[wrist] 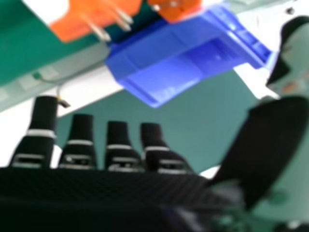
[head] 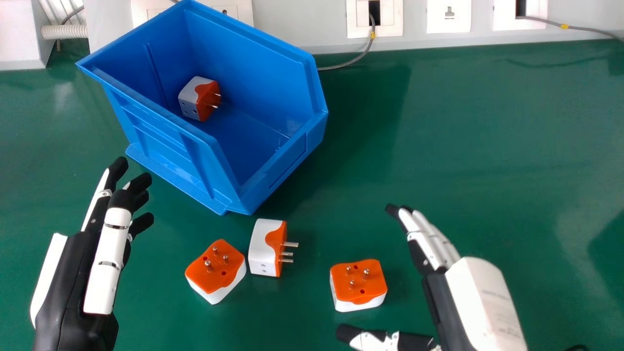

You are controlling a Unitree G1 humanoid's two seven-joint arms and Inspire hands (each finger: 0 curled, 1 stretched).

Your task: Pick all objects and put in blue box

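From my station I see an orange-and-white plug adapter lying inside the open blue plastic box. Three more such adapters sit on the green tabletop; I have my left hand and right hand at either side of those.

The box is blue; the plugs are orange and white.

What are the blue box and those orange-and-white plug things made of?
The blue box looks like hard moulded plastic, semi-gloss: it has straight ribs, crisp rims and soft highlights. The adapters, such as the one near the right hand, appear to be smooth plastic too, probably satin; their pins shine silvery, so likely metal, perhaps plated.
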